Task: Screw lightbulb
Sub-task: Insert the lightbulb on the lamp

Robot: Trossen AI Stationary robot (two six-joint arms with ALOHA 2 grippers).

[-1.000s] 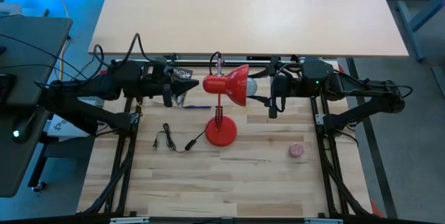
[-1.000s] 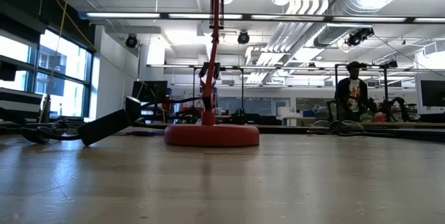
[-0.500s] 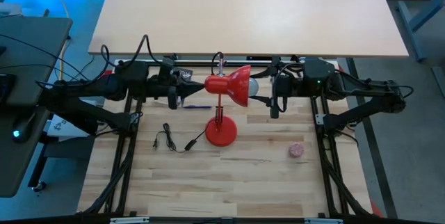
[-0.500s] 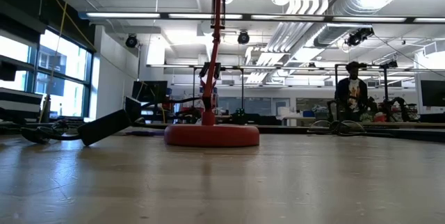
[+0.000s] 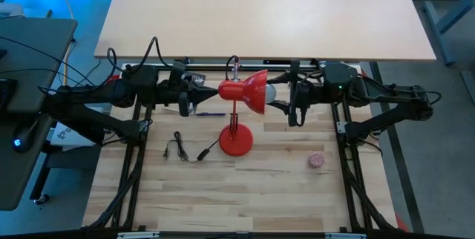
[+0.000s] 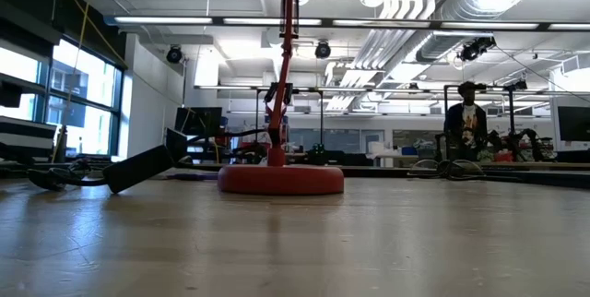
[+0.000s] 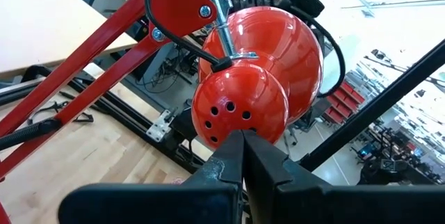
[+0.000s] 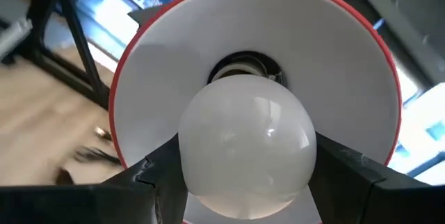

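White lightbulb (image 8: 246, 145) is seen clamped between the right gripper's (image 8: 243, 182) jaws, its base at the socket inside the red lamp's shade (image 8: 348, 64); the right wrist view shows this. Left gripper (image 7: 240, 156) is held with jaws shut, tips against the shade's red rear cap (image 7: 240, 106). From above, both arms are seen reaching level toward the lamp (image 5: 243, 90) from either side, above the bench (image 5: 260, 194).

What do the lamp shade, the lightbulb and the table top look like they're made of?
Lamp shade: likely painted metal, glossy red outside with sharp reflections and punched vent holes, matte white inside.
Lightbulb: frosted white glass or plastic, smooth with one small highlight; hard to tell which.
Table top: light wood planks, with visible grain and seams.
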